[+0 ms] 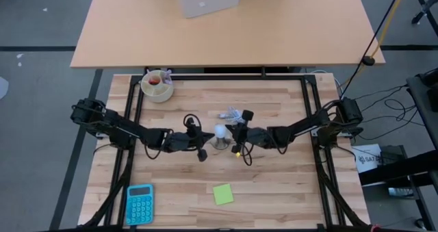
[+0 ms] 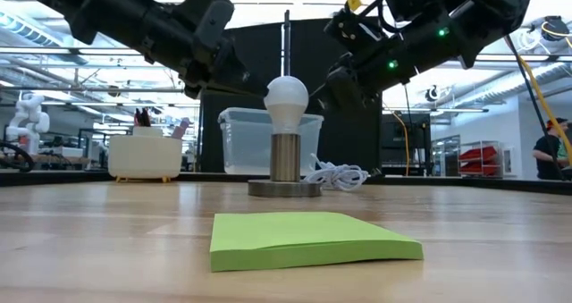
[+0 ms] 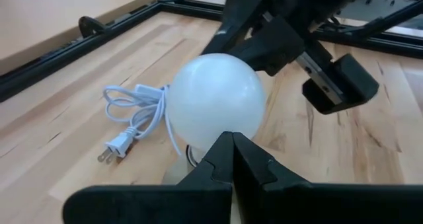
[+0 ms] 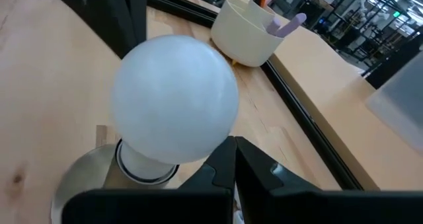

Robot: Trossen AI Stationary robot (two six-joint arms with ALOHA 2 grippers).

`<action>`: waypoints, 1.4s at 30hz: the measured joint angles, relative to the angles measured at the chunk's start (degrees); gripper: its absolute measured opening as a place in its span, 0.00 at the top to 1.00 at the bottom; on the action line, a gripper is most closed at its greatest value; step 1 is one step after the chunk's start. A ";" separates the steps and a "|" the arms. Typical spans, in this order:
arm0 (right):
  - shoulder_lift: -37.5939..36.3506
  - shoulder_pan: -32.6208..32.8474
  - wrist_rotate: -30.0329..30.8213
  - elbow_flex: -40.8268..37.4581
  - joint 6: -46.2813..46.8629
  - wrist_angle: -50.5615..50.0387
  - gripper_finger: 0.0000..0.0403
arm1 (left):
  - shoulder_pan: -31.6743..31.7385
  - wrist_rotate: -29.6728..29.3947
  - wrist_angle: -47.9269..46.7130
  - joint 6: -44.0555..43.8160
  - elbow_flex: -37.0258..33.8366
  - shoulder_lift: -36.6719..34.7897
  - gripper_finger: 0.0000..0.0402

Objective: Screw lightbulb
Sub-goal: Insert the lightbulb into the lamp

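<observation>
The small white pear-shaped lightbulb (image 1: 220, 131) stands upright in its round grey metal socket (image 1: 220, 144) mid-bench, seemingly seated, flanked by the closed, empty left tool (image 1: 202, 154) and right tool (image 1: 237, 148) (neither touching it).

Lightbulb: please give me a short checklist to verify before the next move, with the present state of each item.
1. Lightbulb stands upright in socket: ok.
2. Socket base flat on table: ok.
3. Left gripper shut, beside the globe, holding nothing: ok.
4. Right gripper shut, on the opposite side: ok.
5. Cable clear of both grippers: ok.
6. Bulb fully screwed in: cannot tell.
</observation>
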 joint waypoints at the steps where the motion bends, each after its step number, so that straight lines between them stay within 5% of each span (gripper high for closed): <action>1: 0.00 0.20 0.44 0.00 0.03 -0.27 1.00 | 0.09 -0.08 0.00 -0.01 0.00 0.00 1.00; 17: 0.26 4.31 -3.19 -0.09 -0.10 -1.95 1.00 | 0.54 -5.02 -0.32 -1.45 -0.04 0.17 1.00; 31: 0.22 7.10 -0.19 0.02 0.65 -4.21 1.00 | 0.05 -6.74 -1.33 -2.94 -0.04 0.08 1.00; 42: 0.17 5.94 4.71 0.01 1.37 -5.34 1.00 | -6.28 -9.04 -6.45 -0.49 -0.04 -9.37 1.00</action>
